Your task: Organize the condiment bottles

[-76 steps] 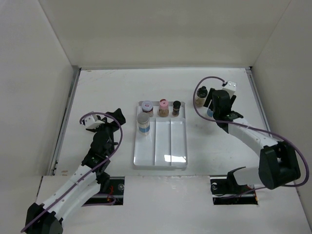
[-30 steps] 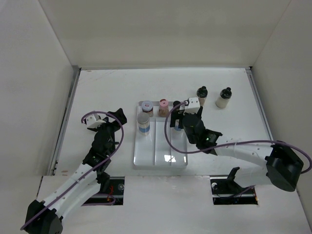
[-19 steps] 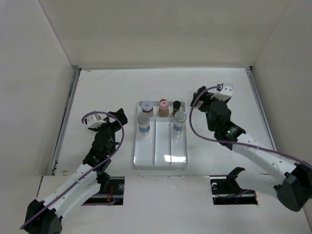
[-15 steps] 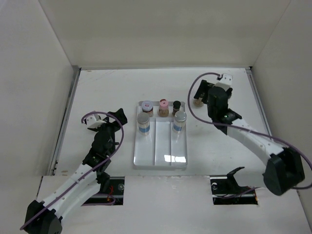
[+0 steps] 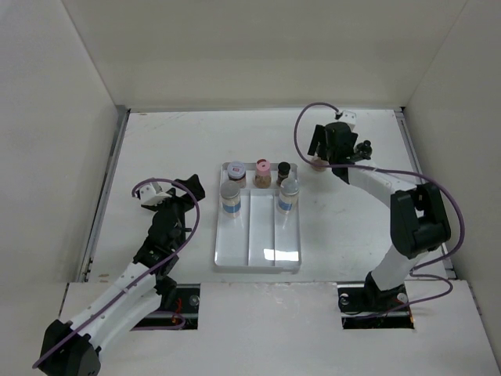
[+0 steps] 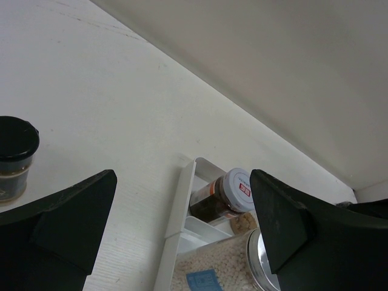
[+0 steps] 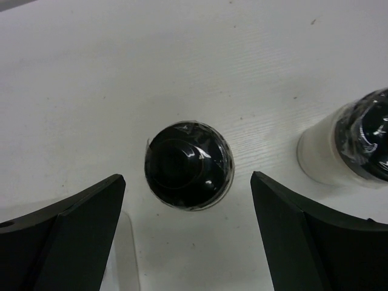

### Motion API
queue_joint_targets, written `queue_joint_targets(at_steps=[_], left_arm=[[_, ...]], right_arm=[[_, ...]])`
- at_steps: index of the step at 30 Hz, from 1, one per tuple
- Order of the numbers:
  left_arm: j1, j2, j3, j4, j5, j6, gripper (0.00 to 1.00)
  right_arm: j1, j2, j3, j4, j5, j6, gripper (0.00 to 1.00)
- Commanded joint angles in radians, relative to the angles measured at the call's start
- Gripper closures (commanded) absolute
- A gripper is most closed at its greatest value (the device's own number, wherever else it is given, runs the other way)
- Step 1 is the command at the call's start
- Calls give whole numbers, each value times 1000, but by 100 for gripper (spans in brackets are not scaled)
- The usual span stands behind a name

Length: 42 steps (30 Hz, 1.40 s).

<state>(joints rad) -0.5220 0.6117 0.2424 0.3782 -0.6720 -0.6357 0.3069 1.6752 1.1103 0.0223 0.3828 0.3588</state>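
A white divided tray (image 5: 258, 258) holds five condiment bottles at its far end: a white-capped brown jar (image 5: 236, 172), a pink-capped one (image 5: 262, 171), a black-capped one (image 5: 283, 170) and two silver-capped ones (image 5: 230, 196) (image 5: 289, 193). My right gripper (image 5: 325, 142) hovers open over a black-capped bottle (image 7: 189, 165) on the table. That bottle sits between the spread fingers (image 7: 66, 230), untouched. A white-filled bottle (image 7: 348, 145) stands to its right. My left gripper (image 5: 185, 192) is open and empty, left of the tray. A black-capped jar (image 6: 15, 156) stands to its left.
White walls close in the table on the left, back and right. The white-filled bottle (image 5: 362, 147) stands close to my right wrist. The tray's left rim (image 6: 179, 212) lies ahead of my left fingers.
My right arm left a silver-capped bottle in the tray's right compartment. It swung back to the far right, over the black-capped bottle. The left arm has stayed still.
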Motion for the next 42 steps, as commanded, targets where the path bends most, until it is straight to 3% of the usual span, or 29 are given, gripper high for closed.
queue_joint_targets(at_steps=[1,3,10,12,16,21,26,30,36,42], left_arm=[[4,5,0,54,12,-4,7],[0,2,0,54,12,-5,7],[-3,26,0,67,11,-5,7],[-5,31,-2,74,11,-5,7],[-11,33,0,77,12,-5,7],[-16,36,0,79,12,-7,7],[-28,31,0,82,3,-9,7],[-23,14,1,76,6,-7,7],[6,-16,-2,54,15,-5,7],[12,-23,-2,50,18,-5,7]], right_arm=[[-10,37,56,33,-45,-4,9],[-10,66,71,37,-48,-11,13],[-5,113,80,83,-10,-34,38],[-4,94,54,116,27,-44,40],[33,-26,-27,165,88,-66,41],[103,-291,-122,168,177,-113,41],[273,-534,-155,140,209,-176,41],[473,-606,-123,116,232,-196,41],[721,-520,-89,139,301,-235,41],[809,-379,-101,197,317,-213,41]])
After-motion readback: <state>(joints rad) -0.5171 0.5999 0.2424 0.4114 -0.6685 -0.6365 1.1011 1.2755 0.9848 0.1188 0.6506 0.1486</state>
